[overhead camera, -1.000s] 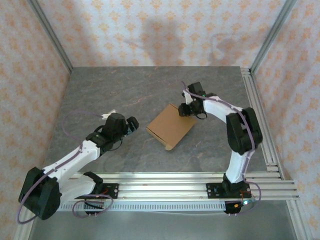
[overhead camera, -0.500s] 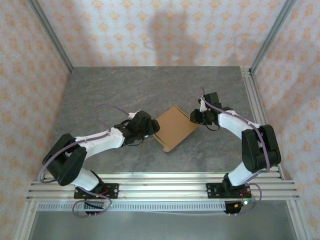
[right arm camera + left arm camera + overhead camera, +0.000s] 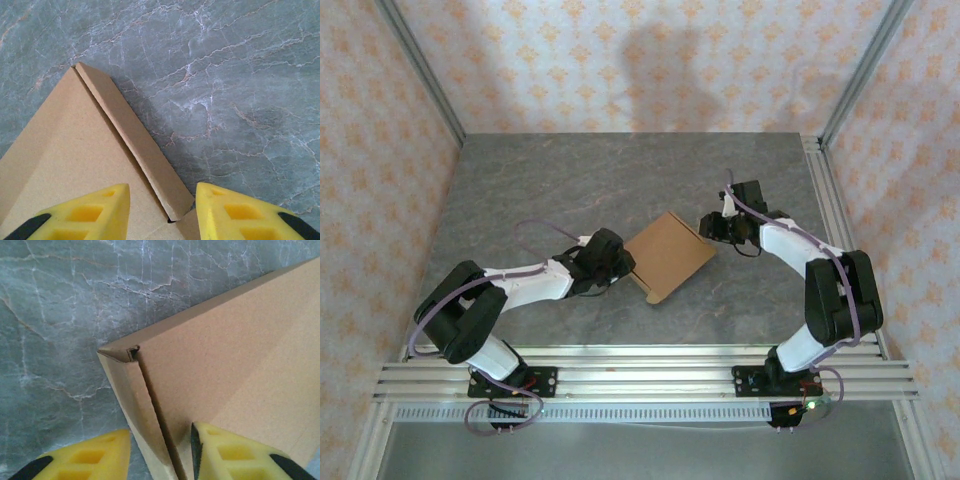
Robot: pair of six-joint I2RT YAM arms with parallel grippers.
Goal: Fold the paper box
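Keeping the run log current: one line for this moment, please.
box: lid down, on table | left fingers: astride its left wall, grip unclear | right fingers: astride its right wall, grip unclear

Paper box (image 3: 668,255) plain brown; table (image 3: 570,180) grey, white-veined; walls (image 3: 620,60) peach, floral-patterned.

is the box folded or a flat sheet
Folded: the box is a shallow closed shape, a side wall bent down from its top panel.

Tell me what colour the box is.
The box is plain brown, clearest in the left wrist view.
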